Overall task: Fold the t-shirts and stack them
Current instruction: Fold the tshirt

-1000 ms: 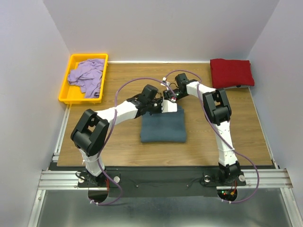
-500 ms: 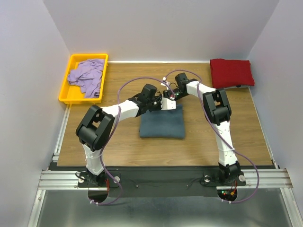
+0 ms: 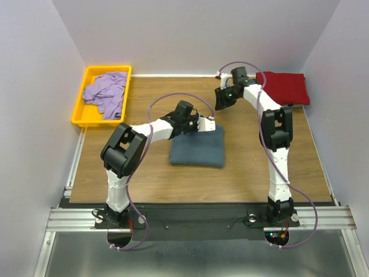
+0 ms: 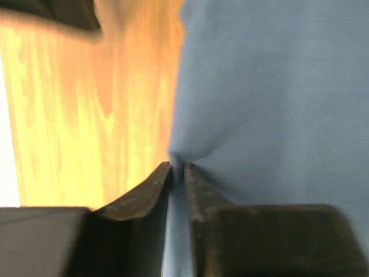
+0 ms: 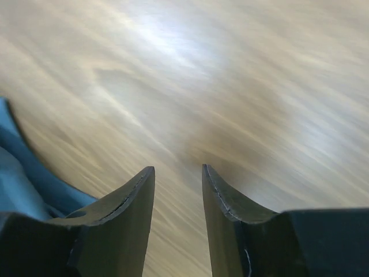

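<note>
Ease left gripper (image 4: 177,170), pinching far edge of blue-grey t-shirt (image 3: 197,148), straight off without dragging the fold; hold open, empty right gripper (image 5: 177,173) clear.

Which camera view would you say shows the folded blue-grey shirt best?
The top external view: the whole folded blue-grey shirt lies flat on the table. The left wrist view shows only close-up cloth; the right wrist view just a blue edge at lower left.
</note>
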`<state>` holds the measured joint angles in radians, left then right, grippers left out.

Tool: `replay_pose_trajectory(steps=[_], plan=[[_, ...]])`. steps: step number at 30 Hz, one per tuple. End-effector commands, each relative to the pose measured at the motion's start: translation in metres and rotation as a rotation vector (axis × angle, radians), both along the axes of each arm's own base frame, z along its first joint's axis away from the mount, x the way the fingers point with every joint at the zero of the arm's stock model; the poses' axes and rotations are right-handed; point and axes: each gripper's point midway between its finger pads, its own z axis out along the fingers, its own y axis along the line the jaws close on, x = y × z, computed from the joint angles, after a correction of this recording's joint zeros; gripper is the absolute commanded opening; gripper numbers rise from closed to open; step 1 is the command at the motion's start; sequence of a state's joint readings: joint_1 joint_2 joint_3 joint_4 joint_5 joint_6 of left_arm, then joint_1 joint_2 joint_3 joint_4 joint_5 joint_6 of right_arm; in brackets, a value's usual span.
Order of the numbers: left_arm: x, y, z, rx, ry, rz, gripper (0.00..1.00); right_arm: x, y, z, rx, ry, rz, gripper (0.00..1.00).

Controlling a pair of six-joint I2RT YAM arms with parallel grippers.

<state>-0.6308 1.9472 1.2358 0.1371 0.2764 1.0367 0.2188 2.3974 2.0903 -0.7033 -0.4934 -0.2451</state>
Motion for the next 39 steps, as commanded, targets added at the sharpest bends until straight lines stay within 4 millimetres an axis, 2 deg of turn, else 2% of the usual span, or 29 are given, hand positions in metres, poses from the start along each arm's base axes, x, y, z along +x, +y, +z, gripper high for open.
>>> replay_pose_trajectory(steps=[1,3,4,5,6,7,8,9,10,11,12,13,15,16,17,18,21,22,23,24,26,27,29,30,32,33,37,39], plan=[[0.038,-0.001,0.068,-0.118,-0.087,0.075,0.32,0.018,-0.039,0.094,-0.016,-0.185,-0.116,0.45],[0.047,0.010,0.093,-0.194,-0.062,0.162,0.36,0.003,-0.038,0.105,0.023,-0.167,-0.115,0.45],[0.047,0.014,0.105,-0.222,-0.040,0.183,0.38,-0.009,-0.036,0.131,0.048,-0.200,-0.105,0.45],[0.044,0.020,0.126,-0.270,-0.033,0.202,0.39,-0.026,-0.035,0.119,0.061,-0.145,-0.099,0.45],[0.037,0.022,0.134,-0.309,0.012,0.199,0.40,-0.040,-0.028,0.129,0.110,-0.133,-0.069,0.45],[0.034,0.032,0.139,-0.376,0.075,0.261,0.40,-0.052,-0.023,0.130,0.138,-0.110,-0.054,0.45],[0.027,0.036,0.157,-0.426,0.089,0.279,0.40,-0.070,-0.021,0.133,0.179,-0.070,-0.053,0.43],[0.016,0.034,0.163,-0.467,0.145,0.257,0.40,-0.086,-0.010,0.134,0.245,-0.021,-0.016,0.42],[0.005,0.035,0.163,-0.500,0.216,0.257,0.40,-0.097,-0.004,0.135,0.289,0.017,0.001,0.41],[-0.009,0.038,0.154,-0.554,0.333,0.290,0.40,-0.109,0.002,0.135,0.339,0.071,0.004,0.40],[-0.025,0.033,0.162,-0.609,0.406,0.249,0.38,-0.127,0.010,0.128,0.402,0.144,0.034,0.39],[-0.040,0.033,0.147,-0.620,0.495,0.260,0.38,-0.135,0.016,0.125,0.434,0.179,0.047,0.38],[-0.058,0.027,0.143,-0.697,0.642,0.274,0.37,-0.146,0.024,0.114,0.484,0.261,0.034,0.36],[-0.071,0.023,0.132,-0.720,0.706,0.241,0.37,-0.148,0.027,0.103,0.498,0.279,0.034,0.35],[-0.077,0.020,0.130,-0.764,0.785,0.270,0.37,-0.148,0.029,0.098,0.506,0.300,0.023,0.34],[-0.076,0.015,0.132,-0.803,0.782,0.242,0.35,-0.146,0.032,0.089,0.514,0.320,0.024,0.34],[-0.076,0.013,0.099,-0.809,0.881,0.294,0.32,-0.138,0.037,0.075,0.526,0.369,0.005,0.33],[-0.071,0.011,0.099,-0.839,0.920,0.303,0.30,-0.133,0.038,0.062,0.528,0.388,-0.008,0.32],[-0.067,0.010,0.095,-0.850,0.948,0.309,0.29,-0.128,0.040,0.059,0.534,0.398,-0.019,0.32],[-0.062,0.008,0.077,-0.847,0.996,0.340,0.27,-0.123,0.040,0.054,0.535,0.402,-0.031,0.31],[-0.044,0.013,0.069,-0.886,1.019,0.385,0.24,-0.110,0.038,0.029,0.507,0.412,-0.080,0.29],[-0.037,0.015,0.049,-0.888,1.055,0.426,0.23,-0.103,0.039,0.022,0.495,0.409,-0.093,0.27],[-0.016,0.026,0.041,-0.939,1.076,0.473,0.21,-0.090,0.035,0.006,0.459,0.395,-0.132,0.27],[-0.010,0.030,0.022,-0.937,1.106,0.511,0.20,-0.083,0.033,-0.007,0.445,0.407,-0.155,0.26],[0.009,0.042,0.014,-0.978,1.118,0.550,0.20,-0.071,0.027,-0.018,0.435,0.397,-0.192,0.26],[0.013,0.046,0.000,-0.976,1.143,0.573,0.19,-0.066,0.026,-0.021,0.434,0.396,-0.203,0.25],[0.034,0.059,-0.008,-0.997,1.144,0.583,0.18,-0.038,0.016,-0.022,0.437,0.349,-0.230,0.24],[0.044,0.064,0.012,-1.019,1.104,0.549,0.19,-0.030,0.013,-0.011,0.450,0.325,-0.229,0.24]])
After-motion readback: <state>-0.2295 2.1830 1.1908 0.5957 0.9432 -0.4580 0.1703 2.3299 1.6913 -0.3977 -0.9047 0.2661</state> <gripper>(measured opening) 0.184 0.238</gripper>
